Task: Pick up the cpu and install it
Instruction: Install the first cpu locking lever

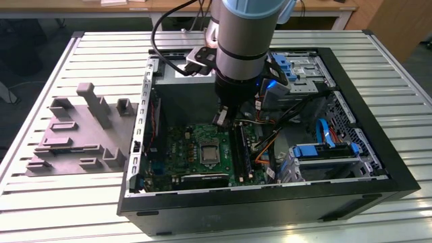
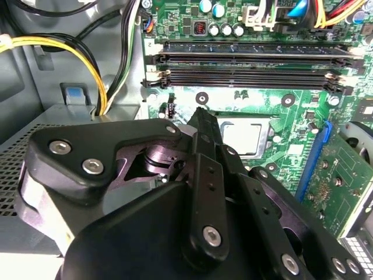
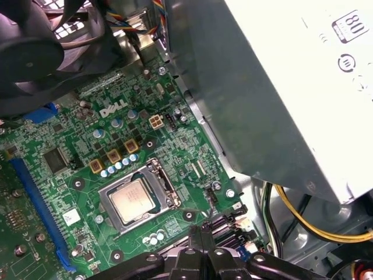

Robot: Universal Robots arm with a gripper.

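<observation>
Silvery cpu [image 3: 133, 200] is sitting in the motherboard socket [image 3: 137, 196] at lower centre, while the gripper [image 2: 201, 119], seemingly closed and empty, is hovering nearby, risking bumped pins.

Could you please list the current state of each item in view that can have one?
cpu: lying flat inside the socket, nothing touching it.
socket: frame open, chip top exposed.
end effector: above the motherboard, beside the socket.
computer case: side panel off, interior exposed.
memory slots: at least one holding a module.
grey moulded tray: on the table beside the case.
</observation>
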